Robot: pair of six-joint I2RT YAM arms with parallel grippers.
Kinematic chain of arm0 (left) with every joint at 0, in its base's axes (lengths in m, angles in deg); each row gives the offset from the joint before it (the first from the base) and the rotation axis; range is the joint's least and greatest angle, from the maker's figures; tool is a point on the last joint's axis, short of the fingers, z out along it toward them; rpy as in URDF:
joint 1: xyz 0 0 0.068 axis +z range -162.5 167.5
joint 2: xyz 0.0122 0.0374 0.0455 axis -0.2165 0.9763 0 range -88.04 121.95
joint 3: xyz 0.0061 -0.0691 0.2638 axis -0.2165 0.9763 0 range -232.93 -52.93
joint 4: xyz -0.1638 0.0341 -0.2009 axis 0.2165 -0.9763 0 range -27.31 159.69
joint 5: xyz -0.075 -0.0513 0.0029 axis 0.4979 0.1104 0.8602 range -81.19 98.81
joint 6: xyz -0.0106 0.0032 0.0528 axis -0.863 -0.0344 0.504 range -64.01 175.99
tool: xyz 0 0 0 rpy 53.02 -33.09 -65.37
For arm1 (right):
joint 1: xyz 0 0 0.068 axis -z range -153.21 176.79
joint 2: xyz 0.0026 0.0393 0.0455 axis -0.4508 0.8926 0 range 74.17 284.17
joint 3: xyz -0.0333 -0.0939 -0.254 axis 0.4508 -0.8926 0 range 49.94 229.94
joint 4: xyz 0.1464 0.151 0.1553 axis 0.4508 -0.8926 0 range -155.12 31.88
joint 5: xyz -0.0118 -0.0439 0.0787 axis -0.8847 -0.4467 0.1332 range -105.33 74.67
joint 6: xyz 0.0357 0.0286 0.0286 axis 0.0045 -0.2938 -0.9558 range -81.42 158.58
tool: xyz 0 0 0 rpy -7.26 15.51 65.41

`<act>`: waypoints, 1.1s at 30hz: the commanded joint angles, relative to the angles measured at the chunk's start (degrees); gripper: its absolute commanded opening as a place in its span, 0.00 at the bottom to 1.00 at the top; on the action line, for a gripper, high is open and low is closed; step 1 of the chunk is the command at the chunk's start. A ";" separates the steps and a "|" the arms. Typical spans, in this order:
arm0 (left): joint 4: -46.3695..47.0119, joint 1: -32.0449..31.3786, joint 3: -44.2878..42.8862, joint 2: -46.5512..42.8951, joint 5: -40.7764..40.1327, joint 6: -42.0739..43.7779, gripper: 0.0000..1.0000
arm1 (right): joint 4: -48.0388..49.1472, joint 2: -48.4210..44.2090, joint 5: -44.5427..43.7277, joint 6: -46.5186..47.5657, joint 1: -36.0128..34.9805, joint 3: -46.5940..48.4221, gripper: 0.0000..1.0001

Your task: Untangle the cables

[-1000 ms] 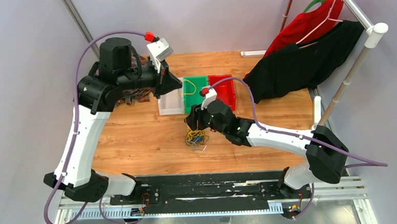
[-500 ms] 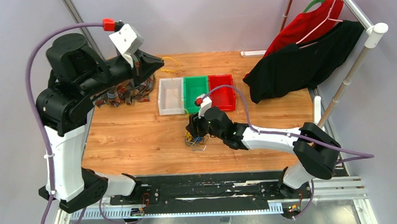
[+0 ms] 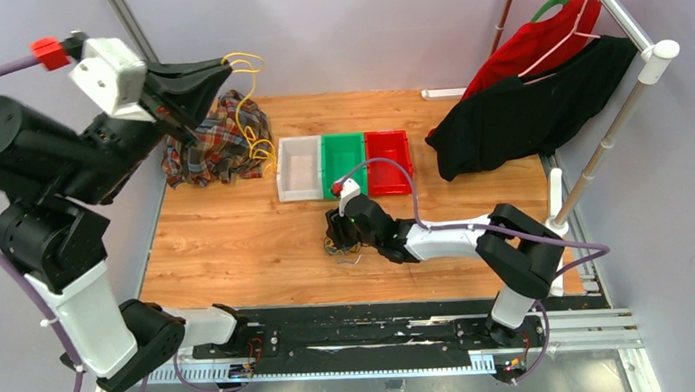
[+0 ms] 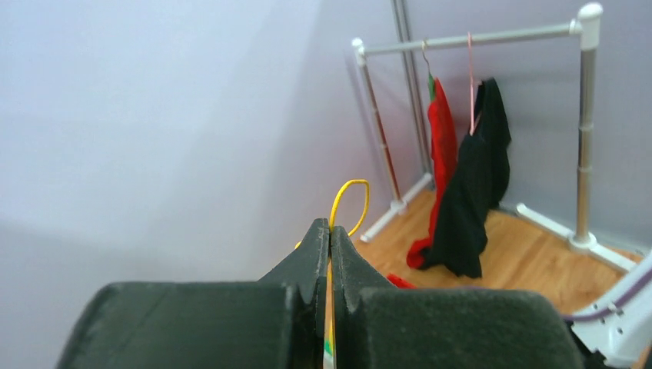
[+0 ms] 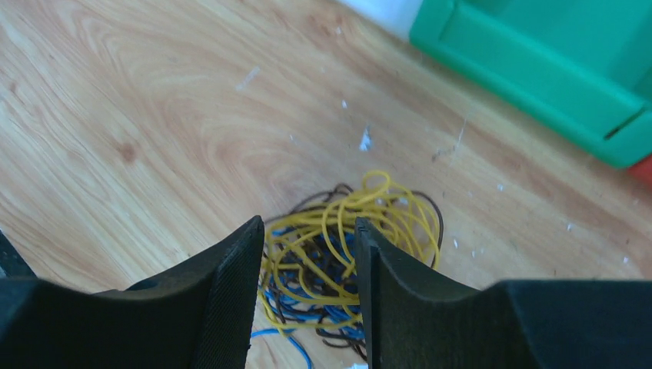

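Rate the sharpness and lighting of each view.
Top external: even, soft light, everything crisp but the soft left arm and gripper. Left wrist: the shut left gripper is soft and dark up close; the yellow cable it pinches and the rack behind read clearer. Right wrist: the cable tangle is in focus, the near fingers blurred.

Cable tangle (image 5: pixel 323 254) — near part behind right jaws

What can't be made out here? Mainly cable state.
Top view: cable tangle mostly under the right claw; strands too small to trace.
Right wrist view: tangle's near part hidden behind the open claw's fingers and cut off by the bottom edge.
Left wrist view: yellow cable below the shut left claw hidden by its fingers.
Top view: whether its hanging end touches the plaid cloth is unclear.
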 commanded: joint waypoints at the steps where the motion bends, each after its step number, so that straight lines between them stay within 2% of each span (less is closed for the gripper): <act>1: 7.59 -0.17 0.73 -1.52 -3.18 -1.88 0.00 | 1.74 -2.24 -1.52 -2.30 -0.97 -4.00 0.47; 9: 7.60 -0.17 16.34 -5.64 1.03 -3.89 0.00 | -6.76 -24.45 1.91 0.85 -1.20 -4.28 0.59; 11: 7.60 -0.17 19.52 -6.40 2.24 -4.87 0.00 | -8.47 -30.19 3.34 2.52 -1.49 -2.88 0.67; 14: 7.60 -0.17 22.78 -6.75 4.21 -6.50 0.00 | -10.38 -34.20 6.05 5.62 -2.19 -0.09 0.69; 22: 7.57 -0.18 28.32 -7.17 8.90 -9.29 0.00 | -10.71 -32.66 12.04 11.46 -3.30 7.83 0.68; 33: 7.53 -0.17 30.91 -7.62 10.19 -9.95 0.00 | -7.69 -20.09 5.60 17.39 -3.81 19.29 0.61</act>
